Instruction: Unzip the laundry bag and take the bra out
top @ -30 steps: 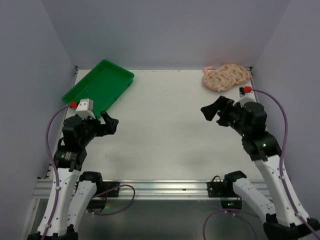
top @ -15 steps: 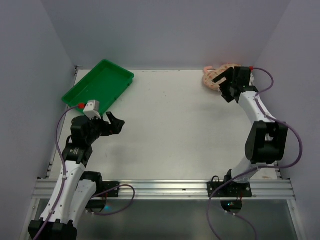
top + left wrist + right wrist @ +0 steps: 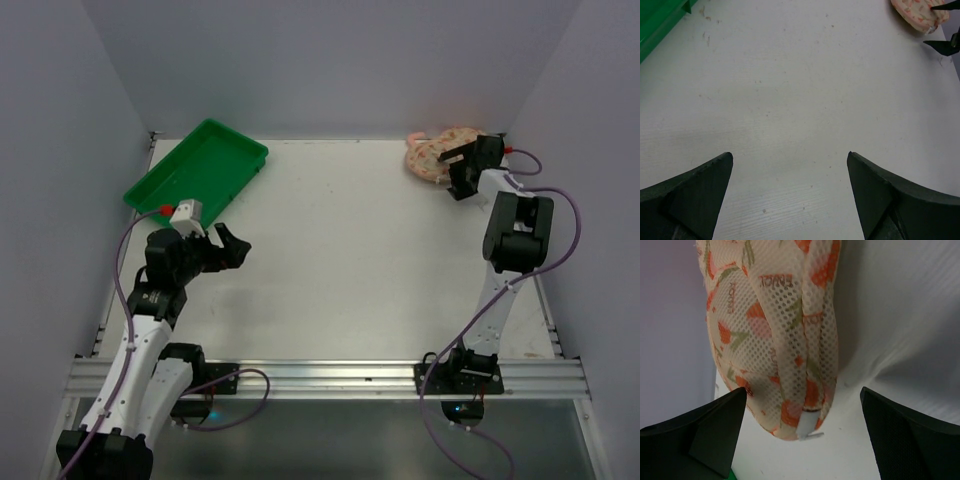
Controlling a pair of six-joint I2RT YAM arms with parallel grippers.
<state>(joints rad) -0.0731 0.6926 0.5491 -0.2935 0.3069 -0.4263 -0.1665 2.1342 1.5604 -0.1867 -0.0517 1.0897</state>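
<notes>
We see the peanut-shaped, cream mesh, orange-and-green printed laundry bag [image 3: 438, 155] lying at the far right corner of the white table [image 3: 340, 270], close to the back wall. The right gripper [image 3: 458, 170] is at the bag, on its near right side, and its jaws stand wide apart. In the right wrist view the rounded end of the bag lies between the two dark fingers [image 3: 705, 432], and a small pale tab [image 3: 807, 427] sits at its tip. We cannot tell if the fingers touch the fabric. The left gripper [image 3: 232, 245] hangs over the left part of the table, also wide open and holding nothing. The green rectangular plastic tray [image 3: 195, 170] sits at the far left corner, turned at an angle, well apart from the bag.
</notes>
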